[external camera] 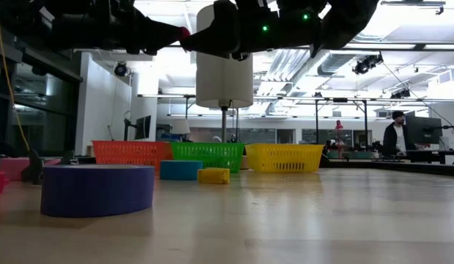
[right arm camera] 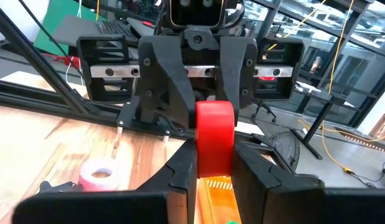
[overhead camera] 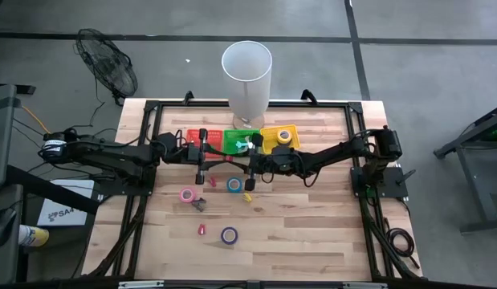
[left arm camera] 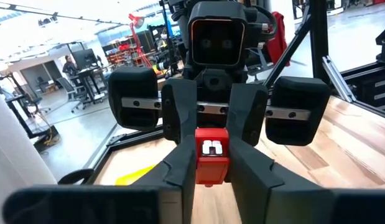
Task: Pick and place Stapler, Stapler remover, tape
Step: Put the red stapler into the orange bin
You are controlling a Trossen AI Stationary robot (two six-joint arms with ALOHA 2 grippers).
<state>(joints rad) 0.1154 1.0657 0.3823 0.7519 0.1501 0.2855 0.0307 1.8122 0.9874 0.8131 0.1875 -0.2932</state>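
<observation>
A red stapler (left arm camera: 211,155) hangs in the air over the table's middle, between my two grippers, which face each other level. My left gripper (overhead camera: 222,158) comes from the table's left, my right gripper (overhead camera: 240,160) from its right, and both are shut on the stapler. On the table lie a pink tape roll (overhead camera: 187,194), a blue one (overhead camera: 234,185) and a purple one (overhead camera: 229,234). A yellow roll (overhead camera: 284,136) sits in the yellow basket (overhead camera: 268,144). A small dark piece (overhead camera: 201,205) and a small red piece (overhead camera: 201,229) lie near the pink roll. My left gripper pinches the stapler's end with the white staple face (left arm camera: 211,148) between its two fingers (left arm camera: 176,171), level, from the table's left. The stapler is lifted clear of the table. My right gripper pinches the stapler's rounded red end (right arm camera: 214,134) between its two fingers (right arm camera: 180,171), level, from the table's right. The stapler sits on edge in the hold, clear of the table.
A red basket (overhead camera: 193,136) and a green basket (overhead camera: 236,138) stand beside the yellow one in a row at the far side. Behind them rises a tall white cylinder (overhead camera: 246,76). A small yellow object (overhead camera: 249,195) lies near the blue roll. The near half of the table holds little else.
</observation>
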